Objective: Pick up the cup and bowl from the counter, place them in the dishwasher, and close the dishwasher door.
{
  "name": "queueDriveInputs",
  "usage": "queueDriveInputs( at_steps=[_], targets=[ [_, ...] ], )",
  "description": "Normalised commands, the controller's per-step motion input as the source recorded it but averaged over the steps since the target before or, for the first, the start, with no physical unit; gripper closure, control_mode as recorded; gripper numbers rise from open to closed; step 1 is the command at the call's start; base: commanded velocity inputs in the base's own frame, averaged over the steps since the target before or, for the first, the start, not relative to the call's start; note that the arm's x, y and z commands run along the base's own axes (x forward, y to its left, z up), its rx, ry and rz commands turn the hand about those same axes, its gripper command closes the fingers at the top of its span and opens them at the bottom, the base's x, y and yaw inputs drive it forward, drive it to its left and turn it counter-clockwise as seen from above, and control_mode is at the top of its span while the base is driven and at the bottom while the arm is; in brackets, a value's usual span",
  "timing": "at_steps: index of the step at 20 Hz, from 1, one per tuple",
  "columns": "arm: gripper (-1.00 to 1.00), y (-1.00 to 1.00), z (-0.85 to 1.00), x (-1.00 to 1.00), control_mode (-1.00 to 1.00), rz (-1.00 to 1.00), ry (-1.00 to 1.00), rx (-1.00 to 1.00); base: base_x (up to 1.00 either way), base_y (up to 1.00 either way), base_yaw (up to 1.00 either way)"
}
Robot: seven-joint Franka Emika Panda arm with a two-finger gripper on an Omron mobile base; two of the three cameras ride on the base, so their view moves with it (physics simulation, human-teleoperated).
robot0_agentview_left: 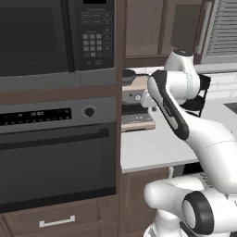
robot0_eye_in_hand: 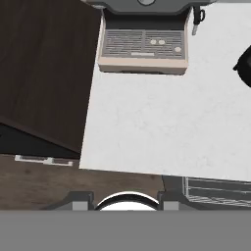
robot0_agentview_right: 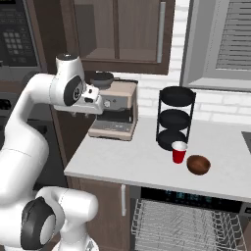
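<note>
Grey-white counter (robot0_agentview_right: 132, 164) runs above brown cabinets, under a white brick wall and a shuttered window (robot0_agentview_right: 234, 34). Taking the cup (robot0_agentview_right: 179, 152) as my landmark: it is red with a white inside, upright on the counter, well back from the front edge. Just to its right, apart from it, the brown bowl (robot0_agentview_right: 198, 164) sits upright too. Directly behind the cup and almost touching it stands the black three-tier rack (robot0_agentview_right: 175, 117). Below and in front of the cup, the dishwasher (robot0_agentview_right: 196, 198) shows its dark top strip under the counter edge, with the grey wire rack (robot0_agentview_right: 186, 225) pulled out; I cannot make out the door. Well to the cup's left, against the wall, is the beige coffee machine (robot0_agentview_right: 115, 110), whose drip tray (robot0_eye_in_hand: 143, 45) I see from above in my hand view. My hand hangs high over the counter's left part, beside that machine and well apart from the cup, looking straight down at bare counter. My gripper (robot0_eye_in_hand: 126, 203) shows just its two tips at the bottom edge, and I cannot tell how far apart my jaws stand; nothing lies between them. Farther left of the cup, past the wood panel, are the oven (robot0_agentview_left: 58, 157) and the microwave (robot0_agentview_left: 55, 37) above it.
</note>
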Motion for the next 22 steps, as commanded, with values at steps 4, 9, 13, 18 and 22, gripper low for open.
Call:
queueDriveInputs(
  at_steps=[4, 9, 13, 18, 22],
  targets=[
    [-1.0, -0.25, -0.05, 0.0, -1.0, -0.01, 0.0, 0.0, 0.0, 0.0, 0.0],
    [-1.0, -0.33, -0.17, 0.0, -1.0, -0.01, 0.0, -0.05, 0.0, 0.0, 0.0],
    [-1.0, -0.34, -0.29, 0.14, -1.0, -0.08, 0.0, -0.07, 0.0, 0.0, 0.0],
    [-1.0, -0.37, -0.41, 0.12, -1.0, -0.08, 0.0, -0.06, 0.0, 0.0, 0.0],
    [-1.0, -0.3, -0.27, 0.0, -1.0, -0.1, -0.05, -0.05, 0.0, 0.0, 0.0]
  ],
)
